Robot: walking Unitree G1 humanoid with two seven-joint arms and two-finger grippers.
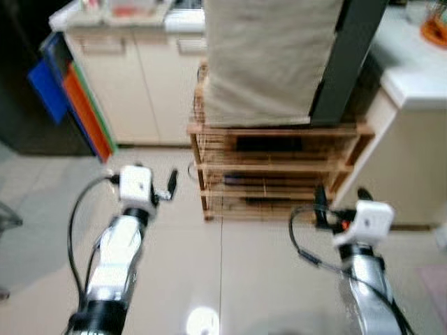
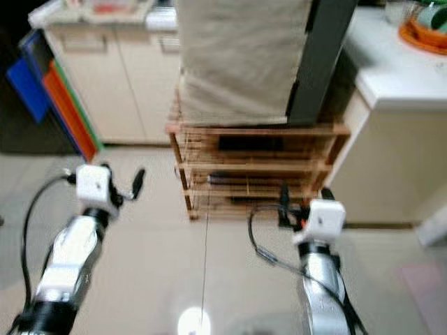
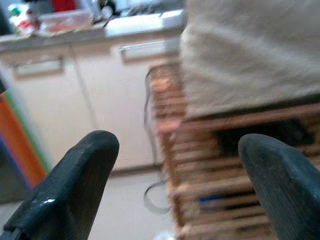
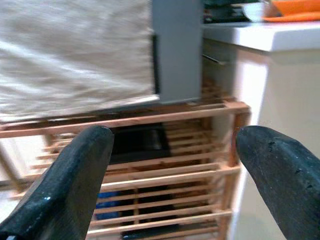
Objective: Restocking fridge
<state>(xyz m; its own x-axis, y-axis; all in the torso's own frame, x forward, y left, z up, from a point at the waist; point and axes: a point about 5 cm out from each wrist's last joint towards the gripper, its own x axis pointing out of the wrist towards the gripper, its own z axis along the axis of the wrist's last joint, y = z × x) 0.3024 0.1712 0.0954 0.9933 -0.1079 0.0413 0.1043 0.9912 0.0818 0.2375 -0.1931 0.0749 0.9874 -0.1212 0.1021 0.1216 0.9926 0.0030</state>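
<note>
Two silver arms come closest, reaching out over the pale floor (image 1: 230, 265). From the left eye, the left claw (image 1: 166, 188) sits out to the left of the wooden rack (image 1: 279, 171), and the right claw (image 1: 342, 199) is right in front of the rack's right end. Both are up in the air with nothing in them. A big box under a beige cloth (image 1: 269, 59) sits on top of the rack. A white counter (image 1: 419, 77) stands to the right of the rack. Cream cupboards (image 1: 133, 84) stand behind and to the left of the rack, with blue and orange boards (image 1: 70, 98) leaning beside them.

From the right eye it all looks the same, just blurry, and an orange dish (image 2: 426, 31) sits on the counter.

From the left wrist, the two black fingers (image 3: 75, 185) are spread wide apart, holding nothing. They aim at the rack's left end and the cupboards.

From the right wrist, the fingers (image 4: 75, 175) are spread wide too and hold nothing. They aim at the rack's shelves, where dark things lie.

I cannot pick out a fridge for sure, or any food to put away. So the job looks like it has barely started. The robot must find things to stock, and get them into the fridge.
</note>
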